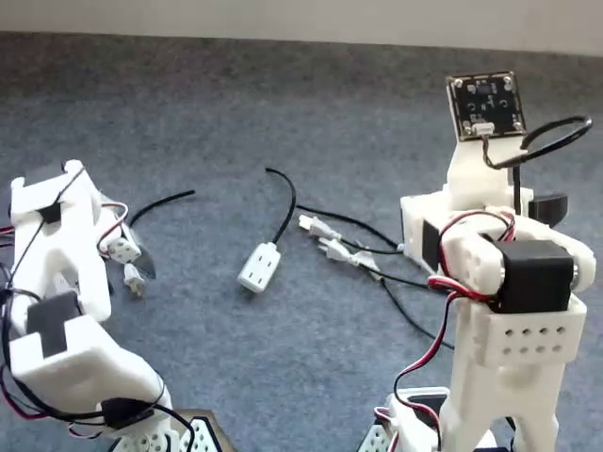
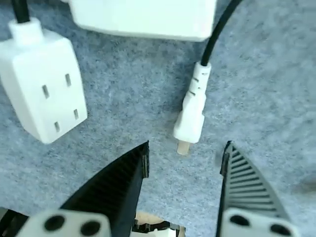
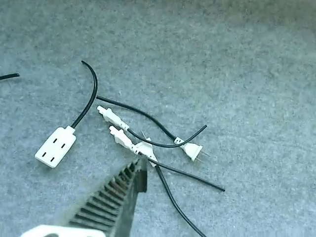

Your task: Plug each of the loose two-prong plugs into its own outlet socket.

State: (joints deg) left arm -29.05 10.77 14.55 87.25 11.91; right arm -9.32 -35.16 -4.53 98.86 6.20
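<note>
At nine o'clock on the grey table, the left gripper is hovering with its fingers partly open and grasping nothing. A white two-prong plug is lying flat, its prongs just reaching the gap between the fingertips. A socket block is lying near it, not touching. A second socket is resting at centre, with further plugs tangling toward three o'clock. Handling, judged: plug light and hard-bodied on a springy cord; pinching across the moulded body, clear of the prongs, is looking best.

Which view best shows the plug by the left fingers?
Left wrist view: the white two-prong plug on a black cord lies close before the open fingers, prong visible. The high view shows it small beside the left arm.
</note>
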